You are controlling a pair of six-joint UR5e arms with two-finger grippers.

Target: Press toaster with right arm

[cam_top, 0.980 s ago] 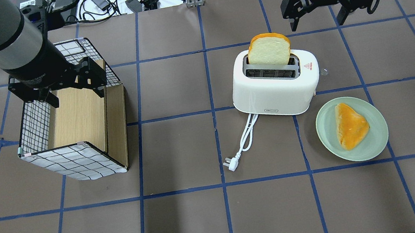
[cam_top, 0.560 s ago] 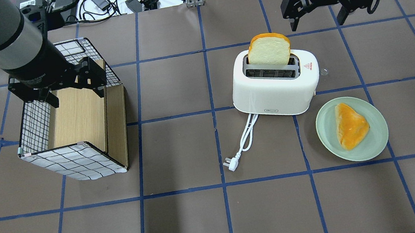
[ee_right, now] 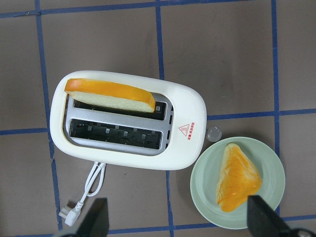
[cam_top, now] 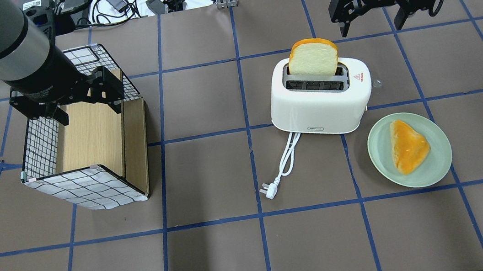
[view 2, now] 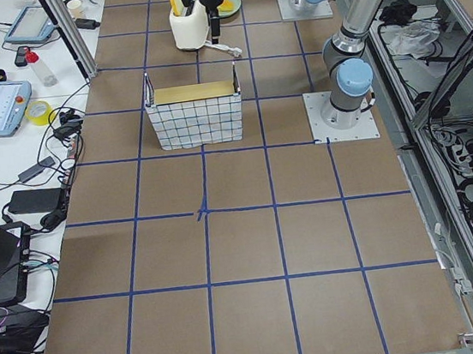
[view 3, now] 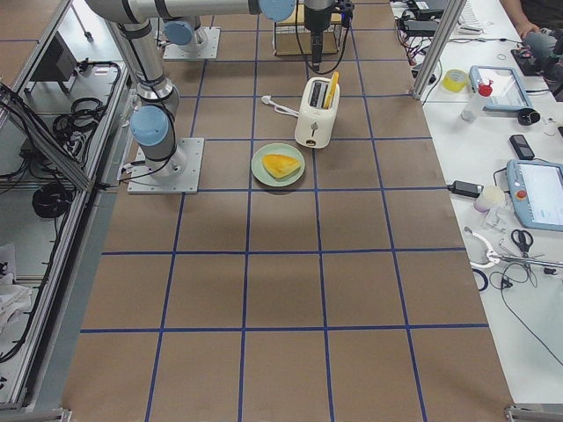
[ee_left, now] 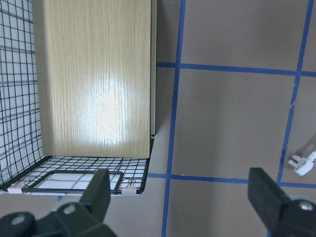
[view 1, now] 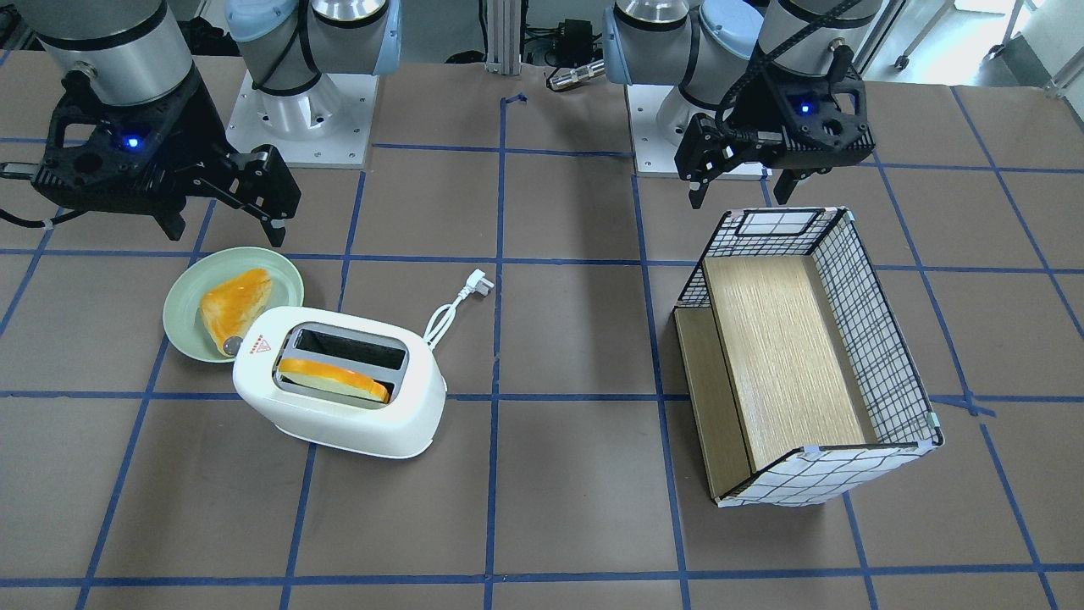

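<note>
The white two-slot toaster (cam_top: 320, 102) stands on the table at centre right, with a bread slice (cam_top: 313, 58) upright in its far slot. Its small grey knob (cam_top: 377, 83) sticks out at the end beside the red triangle mark. It also shows in the right wrist view (ee_right: 128, 123) and the front view (view 1: 339, 407). My right gripper (cam_top: 369, 24) is open and empty. It hangs high, beyond the toaster's knob end, touching nothing. My left gripper (cam_top: 88, 110) is open and empty above the wire basket (cam_top: 87, 189).
A pale green plate (cam_top: 438, 162) with a piece of orange-crusted bread (cam_top: 408, 145) lies near the toaster's knob end on the robot's side. The white cord and plug (cam_top: 282, 167) trail from the toaster's near side. Cables and clutter lie beyond the table's far edge.
The right gripper has shifted very slightly in the overhead view. The toaster, bread, plate and left arm have not moved.
</note>
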